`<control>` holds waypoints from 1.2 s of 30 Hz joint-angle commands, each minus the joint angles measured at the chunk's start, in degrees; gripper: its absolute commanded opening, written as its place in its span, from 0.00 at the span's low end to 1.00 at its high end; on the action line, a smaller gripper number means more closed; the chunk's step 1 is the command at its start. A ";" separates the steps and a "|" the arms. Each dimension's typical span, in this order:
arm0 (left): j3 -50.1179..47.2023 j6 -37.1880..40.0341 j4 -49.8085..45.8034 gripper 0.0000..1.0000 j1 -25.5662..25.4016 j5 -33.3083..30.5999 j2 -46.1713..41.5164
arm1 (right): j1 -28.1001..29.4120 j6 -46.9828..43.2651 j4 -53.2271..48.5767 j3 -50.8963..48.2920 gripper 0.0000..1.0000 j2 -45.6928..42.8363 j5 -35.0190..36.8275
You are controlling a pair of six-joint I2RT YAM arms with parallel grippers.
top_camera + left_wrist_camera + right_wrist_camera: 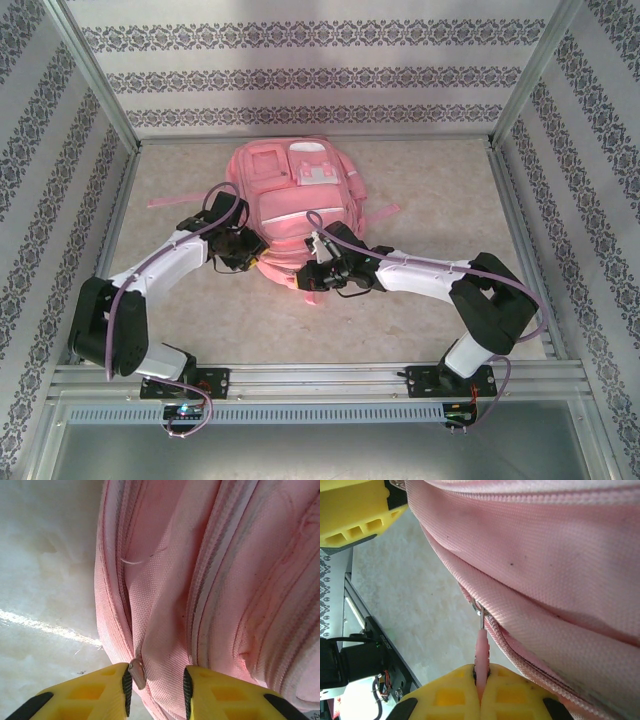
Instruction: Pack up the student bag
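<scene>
Top external: student bag [295, 190] lies flat, pockets up, ctr-rear of counter [430, 300], top end close to back wall [310, 75]; thin straps [383, 212] trail out L & R. Bare counter on both sides & along the near edge by the arm bases. Left claw [243, 252] sits at bag's near-left edge, right claw [318, 272] at its near edge, the two close together. Left wrist: fingers [95, 695] spread, straddling a fabric ridge w/ a metal zip slider [137, 672] just touching one inner pad. Right wrist: jaws pressed together, pinching the pink zip pull [481, 650] on bag's zip line, open counter beside it.
</scene>
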 commanded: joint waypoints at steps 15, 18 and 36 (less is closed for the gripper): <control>3.95 4.23 1.11 0.00 1.13 -4.50 3.68 | -2.78 -1.63 -6.63 0.85 0.00 -1.87 2.74; 4.00 4.64 0.77 0.00 2.15 -4.61 3.59 | -4.22 -4.01 -11.34 1.13 0.00 -2.44 4.00; 7.45 8.59 -4.35 0.07 5.58 -4.93 3.02 | -4.47 -13.36 -20.64 5.12 0.00 -4.35 1.56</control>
